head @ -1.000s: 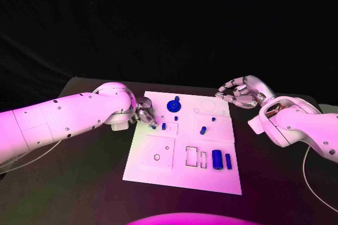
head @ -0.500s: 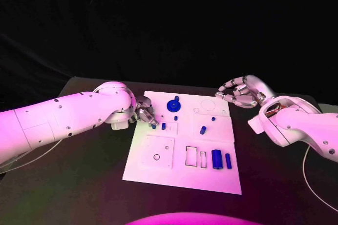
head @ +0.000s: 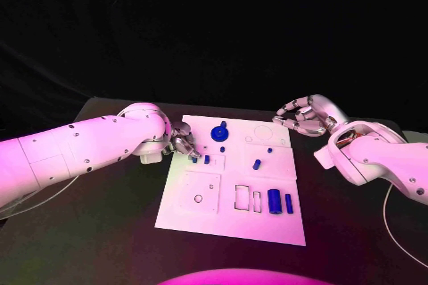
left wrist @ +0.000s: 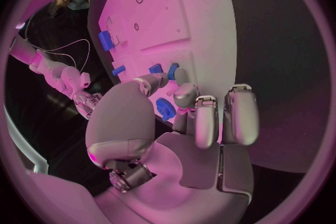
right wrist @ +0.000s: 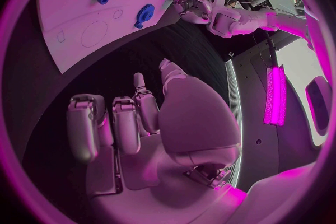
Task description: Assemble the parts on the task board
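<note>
On the black table (head: 107, 223) lies the white board (head: 201, 214), its long side running from 12 to 6 o'clock in the head view. Both white arms flank it. The left hand (head: 183, 143) sits at the board's 9 o'clock edge, toward the far end, fingers bunched down at a small blue part (head: 195, 160); whether it pinches that piece or only touches it, I cannot tell, and the left wrist view does not settle it either. The right hand (head: 303, 118) hangs off the board's far corner at about 1 o'clock, fingers curled inward with nothing in them, well apart from any part.

Blue parts are scattered over the board: a round gear (head: 219, 134) near 12 o'clock, a thick cylinder (head: 276, 201) and a thin bar (head: 289, 203) side by side near 4 o'clock, a short peg (head: 256, 164) at mid-board, and another small piece (head: 207, 159) just beside the left fingertips.

These pieces look like hard, light plastic, probably smooth and apt to slip or roll. Judging by shape, the cylinder is best taken across its middle, the gear by its rim, and the pegs by their sides.
</note>
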